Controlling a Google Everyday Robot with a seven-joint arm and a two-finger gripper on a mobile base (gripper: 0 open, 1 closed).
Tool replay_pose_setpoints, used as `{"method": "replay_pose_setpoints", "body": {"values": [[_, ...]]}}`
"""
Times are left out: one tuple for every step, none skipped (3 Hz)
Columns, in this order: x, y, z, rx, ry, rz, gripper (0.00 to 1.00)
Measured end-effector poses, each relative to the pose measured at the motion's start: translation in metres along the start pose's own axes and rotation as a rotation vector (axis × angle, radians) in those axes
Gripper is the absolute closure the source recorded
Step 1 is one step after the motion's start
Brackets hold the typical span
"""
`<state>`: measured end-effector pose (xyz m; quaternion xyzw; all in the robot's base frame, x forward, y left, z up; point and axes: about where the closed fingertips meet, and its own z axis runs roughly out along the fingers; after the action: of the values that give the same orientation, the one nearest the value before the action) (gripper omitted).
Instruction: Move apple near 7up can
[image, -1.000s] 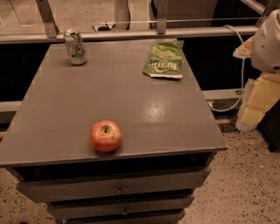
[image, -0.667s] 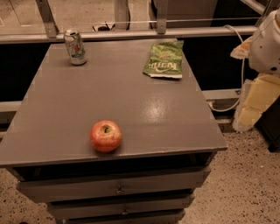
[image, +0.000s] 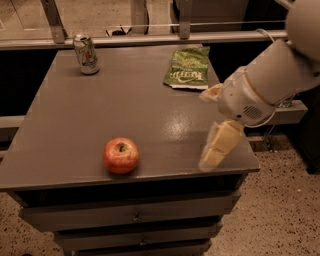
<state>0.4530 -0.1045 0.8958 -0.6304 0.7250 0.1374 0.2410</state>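
- You had the apple (image: 121, 155) on the table (image: 75, 110), near the front edge, left of centre.
- Your 7up can (image: 86, 54) stood upright at the back left corner, well apart from the apple.
- The chip bag (image: 187, 74) lay flat at the back right, level with the can.
- Your gripper (image: 206, 129) hung over the table's front right corner, fingers spread, well right of the apple and in front of the bag.
- Drawers (image: 135, 217) sat under the tabletop.
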Motion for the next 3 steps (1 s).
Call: {"method": "replay_pose_setpoints", "body": {"values": [[-0.039, 0.007, 0.05, -0.068, -0.173, -0.003, 0.0], [-0.065, 0.013, 0.076, -0.099, -0.264, -0.003, 0.0], [-0.084, 0.02, 0.094, -0.116, -0.328, -0.008, 0.0]]}}
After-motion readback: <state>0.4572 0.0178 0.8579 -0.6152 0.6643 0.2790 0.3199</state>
